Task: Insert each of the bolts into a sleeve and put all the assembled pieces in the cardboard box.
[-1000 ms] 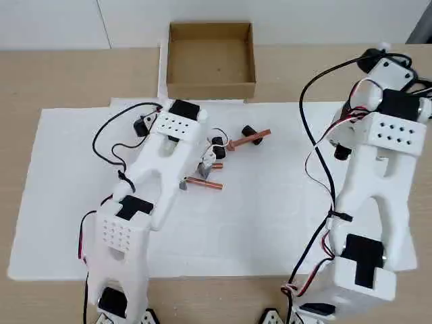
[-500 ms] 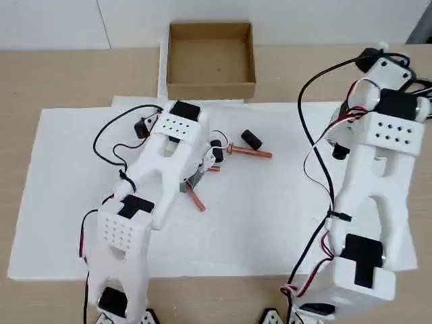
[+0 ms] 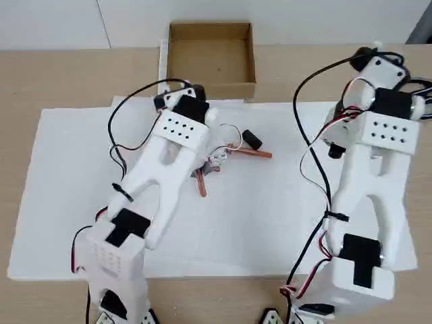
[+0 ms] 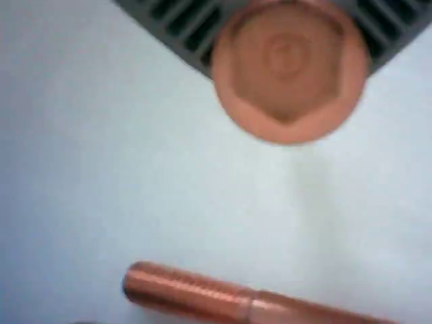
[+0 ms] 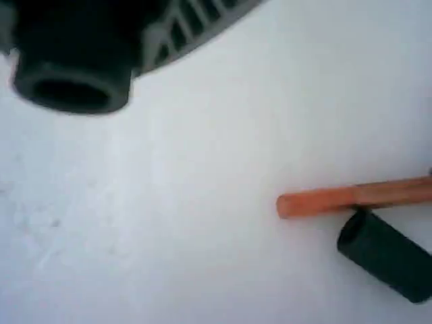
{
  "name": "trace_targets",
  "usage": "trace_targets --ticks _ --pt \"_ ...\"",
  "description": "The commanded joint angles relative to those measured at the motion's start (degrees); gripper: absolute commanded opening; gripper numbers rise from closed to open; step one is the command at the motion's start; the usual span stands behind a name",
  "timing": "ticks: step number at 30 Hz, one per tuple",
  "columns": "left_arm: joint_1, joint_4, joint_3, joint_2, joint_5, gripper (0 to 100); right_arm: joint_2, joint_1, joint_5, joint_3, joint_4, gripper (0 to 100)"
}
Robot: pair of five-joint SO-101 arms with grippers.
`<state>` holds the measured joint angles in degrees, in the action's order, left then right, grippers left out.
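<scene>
High view: left gripper [image 3: 208, 167] clenched on held bolt [image 3: 201, 183], over white sheet [image 3: 67, 202], short of cardboard box [image 3: 211, 61]. Loose bolt [image 3: 251, 153] and loose sleeve [image 3: 252, 140] lie just beside each other, close by. Right gripper [image 5: 128, 34] grasps held sleeve [image 5: 71, 67], well apart. Each arm's body overhangs its gripper.

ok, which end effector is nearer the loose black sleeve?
Left. The left end effector, gripping a bolt, is close beside the loose sleeve; the right end effector, gripping another sleeve, is farther off.
</scene>
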<state>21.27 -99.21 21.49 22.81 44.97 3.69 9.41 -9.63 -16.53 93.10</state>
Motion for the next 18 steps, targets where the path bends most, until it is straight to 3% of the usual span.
trace_targets --ticks 1,6,13,18 --pt "-1.23 -1.32 0.84 -7.91 -8.18 0 -3.56 -2.59 -0.35 -2.73 -0.48 0.4" --pt "-6.33 -1.14 1.63 -14.42 -23.03 1 -4.97 -6.55 -0.62 -2.73 -0.57 0.6" --pt "-8.79 -1.14 2.33 -20.75 -37.98 1 -23.25 -10.86 -0.53 -1.67 -3.21 0.8" --pt "-8.97 1.14 2.07 -21.1 -39.47 1 -33.98 -11.38 -0.35 9.67 -10.77 0.8"
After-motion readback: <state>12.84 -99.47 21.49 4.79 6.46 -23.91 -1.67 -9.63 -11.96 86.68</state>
